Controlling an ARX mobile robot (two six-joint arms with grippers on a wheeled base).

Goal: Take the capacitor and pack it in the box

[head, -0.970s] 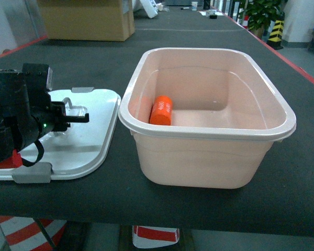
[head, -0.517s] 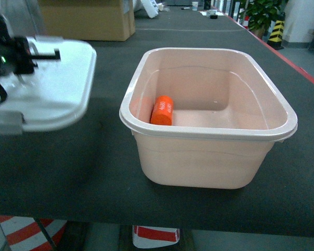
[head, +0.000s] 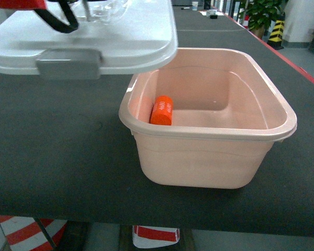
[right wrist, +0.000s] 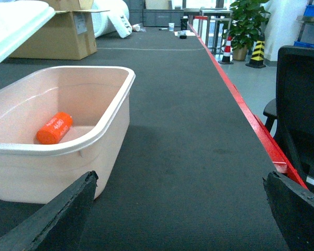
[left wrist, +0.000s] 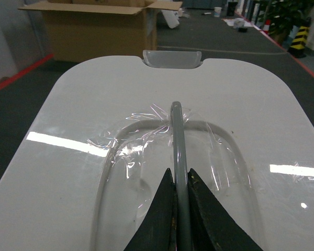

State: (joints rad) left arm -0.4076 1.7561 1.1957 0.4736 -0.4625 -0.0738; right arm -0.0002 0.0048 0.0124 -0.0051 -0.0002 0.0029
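An orange capacitor (head: 161, 110) lies on its side inside the pale pink box (head: 209, 133), against the left wall; it also shows in the right wrist view as the capacitor (right wrist: 54, 127) in the box (right wrist: 94, 137). The white lid (head: 120, 36) hangs in the air, overlapping the box's back-left corner, with its grey latch (head: 68, 65) facing me. My left gripper (left wrist: 178, 175) is shut on the lid's thin grey handle (left wrist: 177, 136). Low over the mat to the right of the box, my right gripper (right wrist: 180, 180) is open and holds nothing.
A brown cardboard carton (left wrist: 94, 31) stands at the far end of the dark table. The table's red right edge (right wrist: 251, 120) runs alongside a black chair (right wrist: 303, 104). A potted plant (head: 261, 13) stands beyond.
The lid has come up off the table at the left and travelled up and to the right, held by my left gripper, until it overlaps the box. The capacitor and the box stayed put.
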